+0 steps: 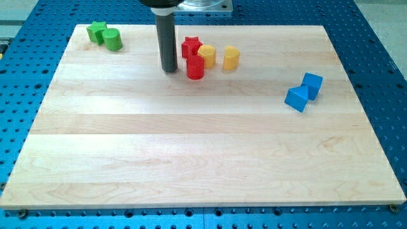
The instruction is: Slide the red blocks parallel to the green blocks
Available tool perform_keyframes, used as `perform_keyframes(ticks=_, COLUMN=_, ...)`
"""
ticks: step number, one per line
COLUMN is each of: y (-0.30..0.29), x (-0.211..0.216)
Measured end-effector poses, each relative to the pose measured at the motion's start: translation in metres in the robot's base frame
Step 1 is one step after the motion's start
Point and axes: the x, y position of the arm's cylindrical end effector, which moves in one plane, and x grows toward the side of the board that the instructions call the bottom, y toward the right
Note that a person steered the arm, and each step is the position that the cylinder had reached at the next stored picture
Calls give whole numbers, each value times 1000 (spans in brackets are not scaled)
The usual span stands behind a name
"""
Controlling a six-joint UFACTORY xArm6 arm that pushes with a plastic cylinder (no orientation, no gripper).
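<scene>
Two blue blocks: nearest of the blocks, at the view's right; a blue cube (312, 84) and a second blue block (296, 98) touch, the second lower and to the left.
Board (191, 159): pale wood, on a blue perforated table (381, 38).
Red cylinder (195, 67): upright, just right of my tip, a narrow gap between them.
Red star (190, 47): flat, directly above the red cylinder and touching it.
Red pair axis: runs roughly from the view's top to its bottom.
Yellow blocks: one yellow block (206, 56) touches the red pair on its right side; a yellow cylinder (231, 57) stands just beyond it, apart.
Green pair: green star (96, 31) and green cylinder (112, 39) touch at the view's top left, well apart from the red ones; their line slants down to the right.
My tip (169, 69): plain dark rod resting on the board left of the red cylinder; it has no jaws, so nothing is grasped.
</scene>
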Motion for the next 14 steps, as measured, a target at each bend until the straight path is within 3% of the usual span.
perform_keyframes(ticks=1, y=0, x=-55)
perform_keyframes(ticks=2, y=91, x=-67)
perform_keyframes(ticks=3, y=95, x=-82)
perform_keyframes(ticks=4, y=51, x=-32)
perform_keyframes(ticks=6, y=216, x=-28)
perform_keyframes(ticks=7, y=230, x=-65)
perform_keyframes(ticks=8, y=213, x=-60)
perform_keyframes(ticks=9, y=97, x=-79)
perform_keyframes(ticks=10, y=-27, x=-39)
perform_keyframes(ticks=11, y=0, x=51)
perform_keyframes(ticks=12, y=30, x=43)
perform_keyframes(ticks=13, y=101, x=3)
perform_keyframes(ticks=14, y=93, x=-33)
